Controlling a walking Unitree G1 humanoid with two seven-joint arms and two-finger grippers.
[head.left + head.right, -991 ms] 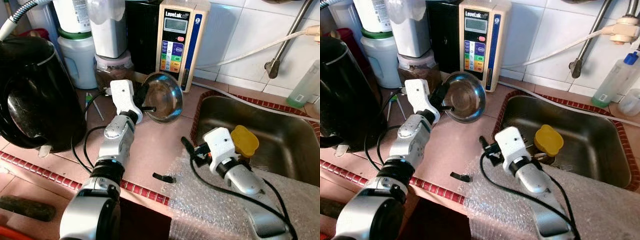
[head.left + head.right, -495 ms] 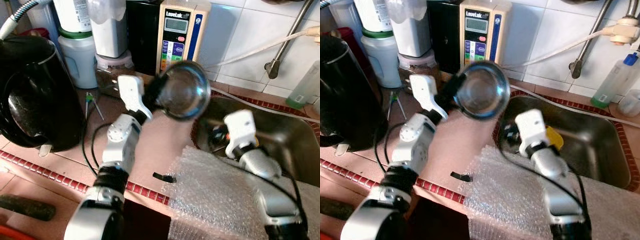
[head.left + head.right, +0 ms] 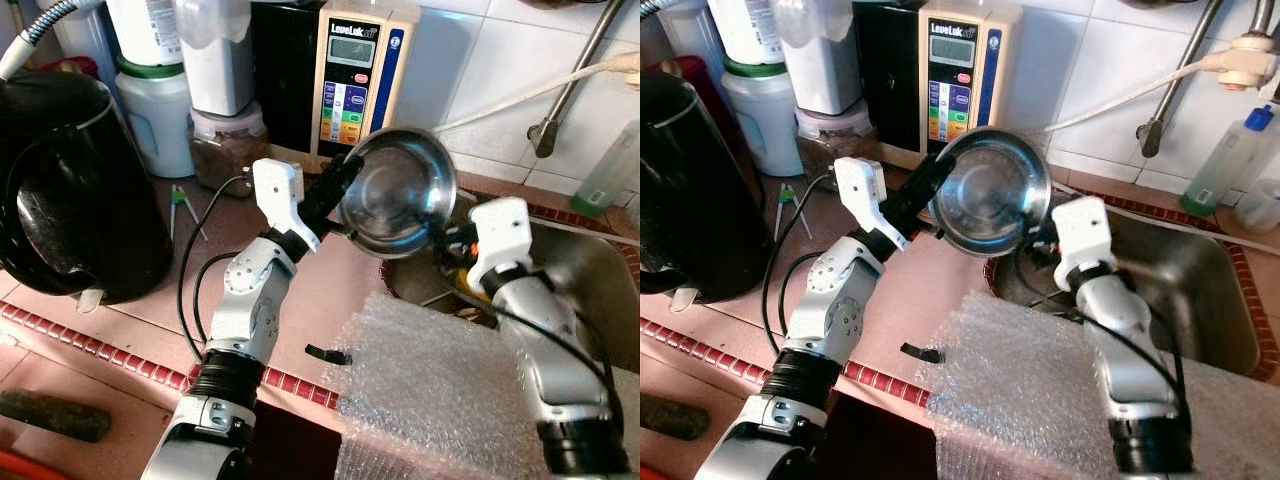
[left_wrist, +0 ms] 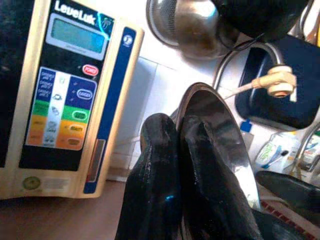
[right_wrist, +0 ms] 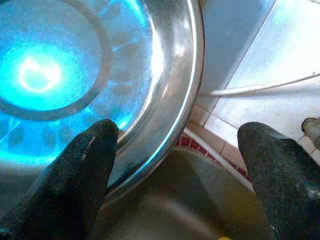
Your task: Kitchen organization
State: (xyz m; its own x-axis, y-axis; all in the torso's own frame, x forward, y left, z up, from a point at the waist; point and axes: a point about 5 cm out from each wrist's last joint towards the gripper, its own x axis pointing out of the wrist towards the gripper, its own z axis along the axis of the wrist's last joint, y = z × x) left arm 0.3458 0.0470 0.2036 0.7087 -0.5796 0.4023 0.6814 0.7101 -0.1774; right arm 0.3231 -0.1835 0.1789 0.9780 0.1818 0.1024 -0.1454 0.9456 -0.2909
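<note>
L gripper [image 3: 340,185] is clamped on the rim of the round shiny steel bowl [image 3: 395,190]; wrist view shows both black fingers [image 4: 165,150] pinched tight with the thin rim between them. Bowl is held up in the air, tilted on edge w/ the hollow side facing the camera, just past the fingertips, over the edge where the pink tiled counter [image 3: 300,270] meets the steel sink [image 3: 590,290]. Rim pinch makes sense: bowl too wide to span, so edge grip is the only hold, and it leaves the far rim free for the other arm.

R gripper [image 5: 175,150] has its fingers spread wide, nothing held. Far edge of the bowl sits between the two fingers, near one fingertip [image 5: 95,145], contact can't be confirmed. Looks like setup for a handover or a two-arm steady, judging by the open jaws lined up on the rim.

Beyond the L jaws: cream water-ionizer unit w/ colored buttons [image 3: 355,80] against the white tile wall. Off to the L arm's outer side: big black kettle [image 3: 70,190], white plastic jars [image 3: 160,115]. Under the R arm: sheet of bubble wrap [image 3: 430,390] on the counter front. Small black clip-like bit [image 3: 328,354] lies beside the wrap.

Risk guess: single-edge pinch on slick steel, bowl could pivot or slip.
</note>
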